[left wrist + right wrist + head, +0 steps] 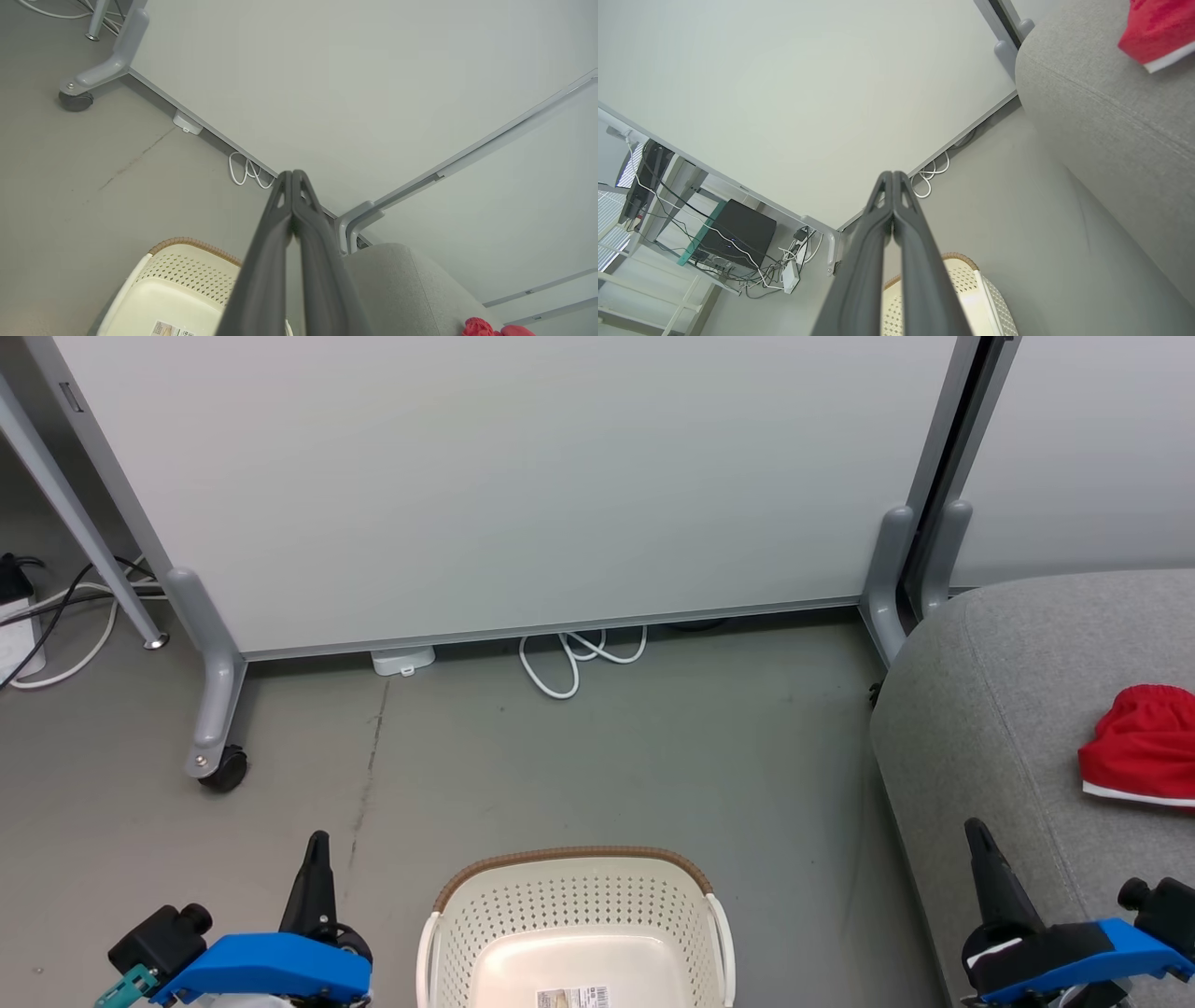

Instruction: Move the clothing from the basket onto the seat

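1. The basket (pixel 560 896) is cream-white, its walls patterned with rows of small holes; its rim (pixel 569 852) is brown with a woven look, and its handles are white.
2. The label sticker (pixel 571 997) on the basket floor is white with dark print.
3. The clothing (pixel 1139 747) is bright red with a white stripe along its edge.
4. The seat (pixel 990 709) is mid-grey with a fine flecked weave.
5. The left pincer (pixel 317 849) and right pincer (pixel 978 835) have near-black fingers on bright blue housings.
6. The floor (pixel 653 756) is dull grey, marked by a thin dark crack line.
7. The partition panel (pixel 523 476) is pale grey-white, its legs silver-grey, its caster (pixel 224 770) black.
8. The looped cable (pixel 569 663) is white.
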### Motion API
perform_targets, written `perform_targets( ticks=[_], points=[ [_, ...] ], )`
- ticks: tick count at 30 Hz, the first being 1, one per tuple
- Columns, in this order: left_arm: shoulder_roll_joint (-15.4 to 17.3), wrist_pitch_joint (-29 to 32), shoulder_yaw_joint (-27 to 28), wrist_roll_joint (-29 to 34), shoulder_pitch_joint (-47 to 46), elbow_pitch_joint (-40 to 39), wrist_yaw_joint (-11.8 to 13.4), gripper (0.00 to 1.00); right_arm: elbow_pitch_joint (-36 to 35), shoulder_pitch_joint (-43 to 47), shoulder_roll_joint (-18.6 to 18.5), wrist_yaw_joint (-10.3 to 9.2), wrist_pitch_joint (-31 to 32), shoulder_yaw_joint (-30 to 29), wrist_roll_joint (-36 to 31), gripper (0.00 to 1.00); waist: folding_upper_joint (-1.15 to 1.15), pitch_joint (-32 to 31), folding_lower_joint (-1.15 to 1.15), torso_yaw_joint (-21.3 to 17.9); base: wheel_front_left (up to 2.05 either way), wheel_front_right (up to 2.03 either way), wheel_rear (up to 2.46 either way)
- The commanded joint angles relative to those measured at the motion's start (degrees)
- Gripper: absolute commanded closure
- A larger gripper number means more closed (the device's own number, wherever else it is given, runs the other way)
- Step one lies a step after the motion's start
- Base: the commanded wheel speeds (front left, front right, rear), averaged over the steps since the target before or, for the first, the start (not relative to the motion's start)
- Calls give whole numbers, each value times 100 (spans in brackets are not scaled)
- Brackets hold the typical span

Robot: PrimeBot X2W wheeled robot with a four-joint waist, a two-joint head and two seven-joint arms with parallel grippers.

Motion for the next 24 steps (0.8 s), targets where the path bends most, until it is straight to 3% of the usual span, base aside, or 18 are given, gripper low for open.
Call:
perform_targets(
  ticks=[1,24],
  points=[
    [6,38,46,-127,-157,-106,-7,100,-53,-158,-26,1,27,-18,161,100,0,1,0,-3,0,0,0],
    [-38,448,359,-1509,-225,-339,-10,100,-5,-310,-33,2,232,-63,1713,100,0,28,0,-78,0,0,0]
  ],
)
